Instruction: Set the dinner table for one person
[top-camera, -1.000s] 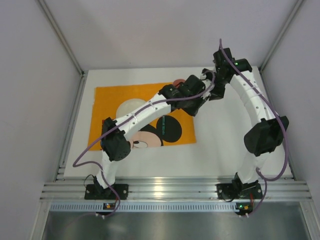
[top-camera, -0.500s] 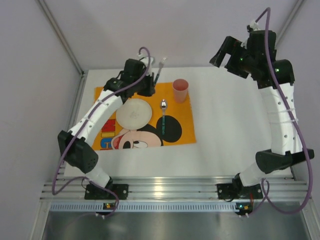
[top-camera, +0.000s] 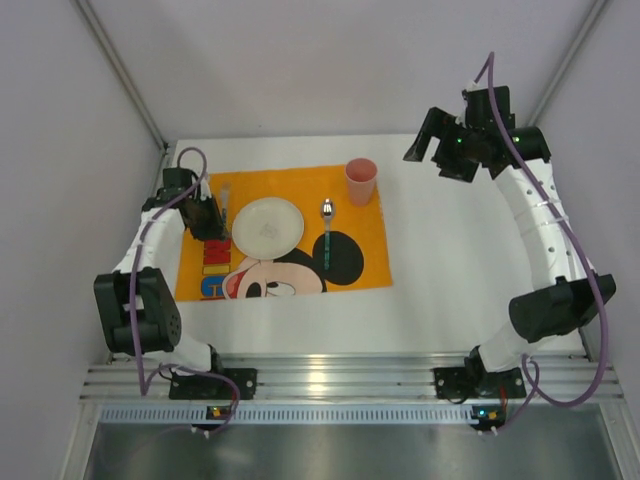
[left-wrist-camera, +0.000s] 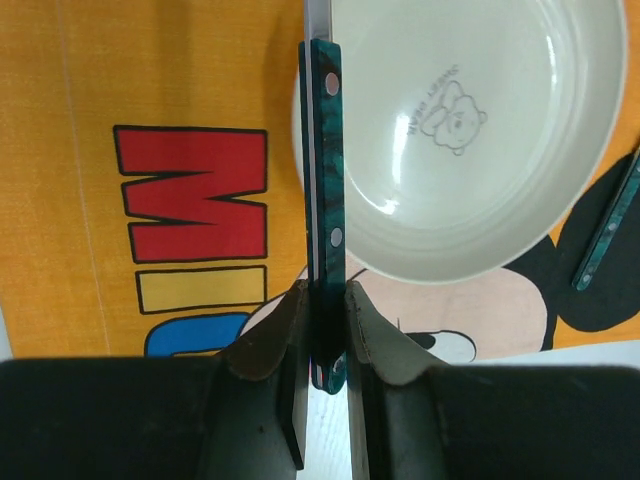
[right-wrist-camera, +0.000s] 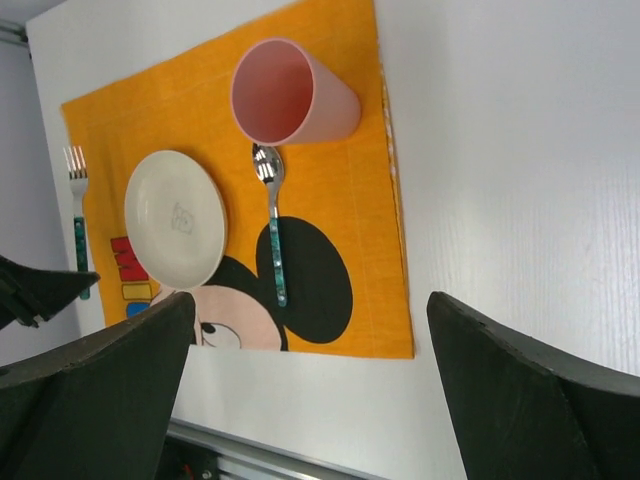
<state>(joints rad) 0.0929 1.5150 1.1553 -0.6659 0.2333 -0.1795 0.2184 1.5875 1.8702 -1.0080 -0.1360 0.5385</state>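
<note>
The white dinner table (top-camera: 460, 260) carries an orange Mickey placemat (top-camera: 300, 190). On the mat are a cream plate (top-camera: 268, 224), a green-handled spoon (top-camera: 327, 228) to its right and a pink cup (top-camera: 361, 180) at the back right. My left gripper (top-camera: 208, 218) is shut on the green handle of a fork (left-wrist-camera: 325, 180), held flat just left of the plate (left-wrist-camera: 460, 130); I cannot tell whether the fork touches the mat. The right wrist view shows the fork (right-wrist-camera: 77, 215), plate (right-wrist-camera: 175, 218), spoon (right-wrist-camera: 272, 240) and cup (right-wrist-camera: 290, 92). My right gripper (top-camera: 440, 150) is open, empty and raised over the table's back right.
An aluminium rail (top-camera: 350, 380) runs along the near edge, by the arm bases. Grey walls close in the left, back and right. White tabletop (right-wrist-camera: 520, 200) lies bare to the right of the mat.
My left arm has swung from the mat's back edge to the left of the plate, carrying the fork down low. My right arm has lowered slightly and shifted left.
</note>
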